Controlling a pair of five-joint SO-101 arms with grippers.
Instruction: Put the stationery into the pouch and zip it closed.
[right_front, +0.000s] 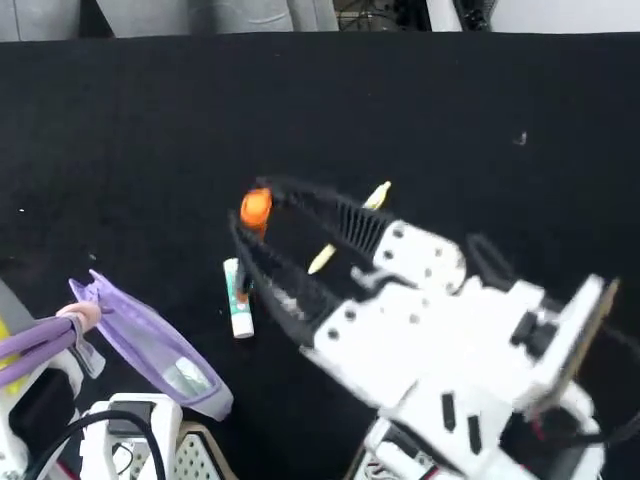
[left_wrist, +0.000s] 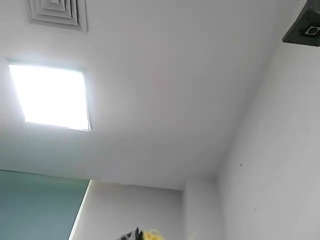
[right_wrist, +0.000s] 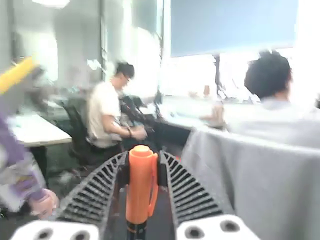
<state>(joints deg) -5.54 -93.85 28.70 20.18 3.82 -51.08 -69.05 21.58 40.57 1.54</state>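
My left arm stands at the near left corner of the black table, its camera turned up at the ceiling; I cannot tell what its grasp is doing. Just beside it lies the translucent purple fabric pouch, also at the near left corner, its long axis slanting from the left edge down toward the near edge. I cannot make out whether its mouth is open.

Next comes a short white tube with a green band, lying on the table between the pouch and my right tool, apart from both and roughly square to the near edge.

My right tool is near the middle of the table, pinching a stubby orange marker at the very tips; the marker's long axis stands upright, across the black ribbed fingers. From here the pouch lies to the left and toward the near edge, and my left arm is far the nearer to it. I judge the marker must be carried over the white tube, which sits in that path.

A thin yellow pencil lies beneath my right tool's fingers, still to be gathered.
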